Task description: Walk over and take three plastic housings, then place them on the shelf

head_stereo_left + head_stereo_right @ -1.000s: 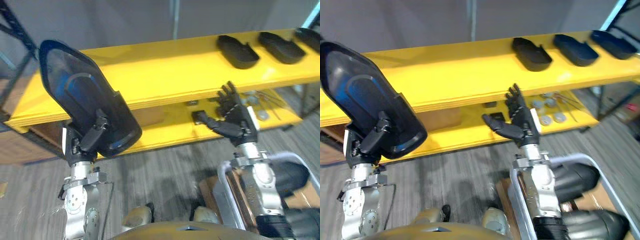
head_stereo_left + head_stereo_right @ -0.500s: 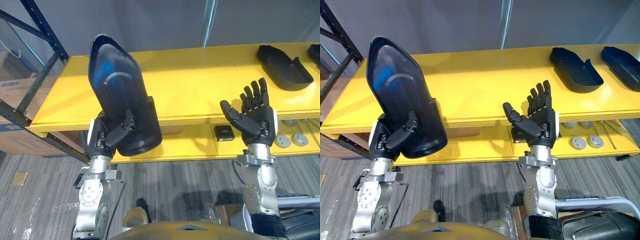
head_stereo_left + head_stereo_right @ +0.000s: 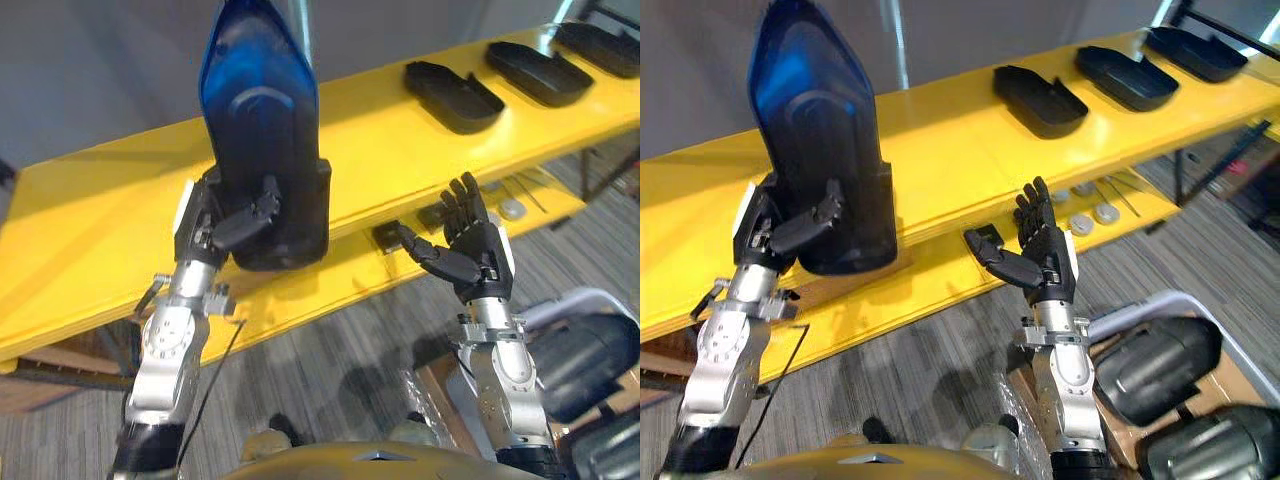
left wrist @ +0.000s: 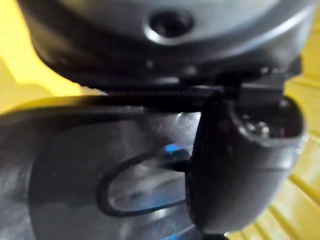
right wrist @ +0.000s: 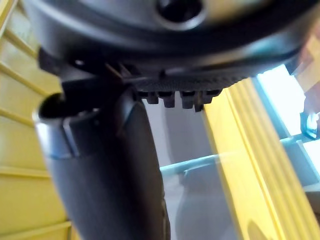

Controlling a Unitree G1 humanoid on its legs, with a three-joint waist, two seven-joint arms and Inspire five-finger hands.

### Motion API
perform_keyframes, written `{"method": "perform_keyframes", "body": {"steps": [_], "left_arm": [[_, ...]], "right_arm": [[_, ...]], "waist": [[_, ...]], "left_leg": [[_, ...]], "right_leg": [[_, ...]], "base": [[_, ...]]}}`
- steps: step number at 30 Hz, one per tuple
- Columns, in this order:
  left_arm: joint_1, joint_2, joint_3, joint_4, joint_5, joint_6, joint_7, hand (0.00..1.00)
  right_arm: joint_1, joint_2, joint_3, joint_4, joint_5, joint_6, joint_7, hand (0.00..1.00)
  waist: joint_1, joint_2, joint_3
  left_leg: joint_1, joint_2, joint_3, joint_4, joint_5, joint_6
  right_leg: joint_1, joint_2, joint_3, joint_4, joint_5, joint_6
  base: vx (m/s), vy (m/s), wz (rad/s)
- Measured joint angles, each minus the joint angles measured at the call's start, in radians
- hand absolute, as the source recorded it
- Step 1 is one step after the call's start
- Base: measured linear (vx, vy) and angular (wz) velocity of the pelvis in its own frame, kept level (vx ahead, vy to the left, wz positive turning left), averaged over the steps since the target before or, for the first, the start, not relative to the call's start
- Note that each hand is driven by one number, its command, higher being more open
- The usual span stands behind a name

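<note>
The left robot hand (image 3: pixel 232 218) has its fingers and thumb curled round the low end of a big, shiny black plastic housing (image 3: pixel 262 120). The housing stands tall, its long way pointing up. It is in the air right in front of the long yellow shelf (image 3: pixel 90 215), with the bare top board just behind it, so I think it must tip and lie flat there. The right robot hand (image 3: pixel 468 248) is off to the side and lower, fingers spread wide, holding nothing. Three more flat black housings (image 3: pixel 452 95) lie along the top board to the right
</note>
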Motion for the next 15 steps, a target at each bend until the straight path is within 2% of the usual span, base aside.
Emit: {"method": "perform_keyframes", "body": {"steps": [2,6,12,15], "left_arm": [[-0.142,0.026,-0.009,0.138,-0.006,0.027,0.102,0.0],[-0.336,0.085,-0.006,0.345,-0.049,0.044,0.199,0.0],[-0.561,0.147,-0.006,0.556,-0.137,0.069,0.324,0.0],[-0.649,0.149,-0.006,0.634,-0.136,0.12,0.387,0.0]], "right_arm": [[0.049,-0.008,0.01,-0.054,0.029,0.007,0.031,1.0],[0.074,-0.009,0.031,-0.081,0.042,0.03,0.079,1.0],[0.118,-0.012,0.083,-0.081,0.042,0.051,0.112,1.0],[0.12,-0.018,0.104,-0.081,0.042,0.051,0.111,1.0]], "waist": [[-0.028,0.002,-0.012],[-0.069,0.004,-0.026],[-0.112,0.008,-0.028],[-0.12,0.01,-0.027]], "left_leg": [[0.024,0.013,0.051,-0.049,0.018,-0.014],[0.023,0.026,0.099,-0.093,0.061,-0.026],[-0.003,0.049,0.123,-0.09,0.088,-0.029],[-0.016,0.05,0.132,-0.09,0.096,-0.026]], "right_leg": [[-0.03,0.02,0.019,-0.001,0.002,-0.003],[-0.067,0.054,0.032,-0.017,0.004,-0.016],[-0.114,0.079,0.057,-0.013,0.013,-0.036],[-0.135,0.083,0.071,-0.012,0.019,-0.038]], "base": [[-0.16,-0.055,-0.63],[-0.11,-0.058,-0.29],[-0.03,-0.032,-0.15],[-0.01,-0.011,-0.08]]}}
